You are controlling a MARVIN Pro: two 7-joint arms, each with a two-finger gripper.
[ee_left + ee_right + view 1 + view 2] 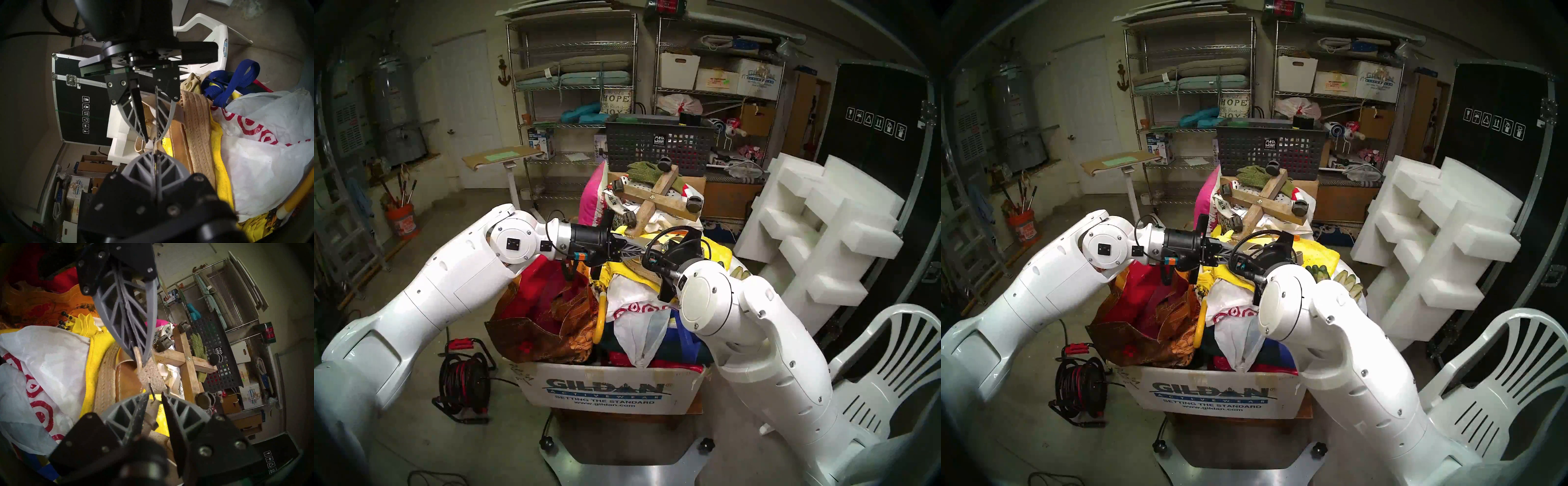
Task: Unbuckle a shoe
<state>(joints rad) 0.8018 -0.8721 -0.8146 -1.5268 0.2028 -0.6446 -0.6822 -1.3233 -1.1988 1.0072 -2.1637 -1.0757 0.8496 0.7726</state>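
The shoe (198,129), an espadrille sandal with a braided jute sole (105,377) and tan footbed (127,377), lies on yellow cloth on top of a full box. My left gripper (155,151) is shut on the thin ankle strap (137,355), pinching it at the fingertips. From the opposite side, my right gripper (155,395) stands open. The strap's loose end and the small buckle pin (151,389) sit between its jaws. The two grippers' tips almost meet above the footbed. In the head view the right wrist hides most of the shoe (639,271).
The box (609,390) is heaped with white plastic bags (254,144), yellow cloth (219,152) and a red-orange bag (551,305). A wooden caster cross (653,200) and grey mesh basket (656,146) stand behind. At the right are foam blocks (823,220) and a white chair (884,366).
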